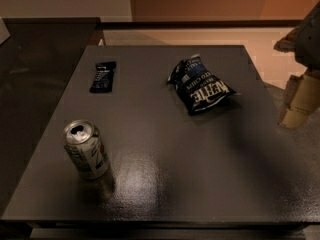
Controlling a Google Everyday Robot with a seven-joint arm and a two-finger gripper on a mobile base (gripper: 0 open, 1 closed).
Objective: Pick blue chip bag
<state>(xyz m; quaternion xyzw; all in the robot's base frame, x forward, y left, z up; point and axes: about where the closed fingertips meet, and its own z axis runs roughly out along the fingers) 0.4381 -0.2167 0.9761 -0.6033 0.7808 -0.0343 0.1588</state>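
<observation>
Blue chip bag (202, 86) lying on the dark table (165, 184), with the gripper (299, 104) off to the right.

The table is dark grey, and its slightly glossy, textured top fills most of the view. The gripper hangs at the right edge of the view, beyond the table's right side and well apart from the bag. It is partly cut off, and it is open. The bag lies flat on the far right part of the tabletop, crinkled and navy, its white "KETTLE" lettering running at a slant. A silver soda can (86, 149) stands near the front left corner, its top opened, well apart from the bag. A small flat dark bar wrapper (103, 77) lies at the far left.
</observation>
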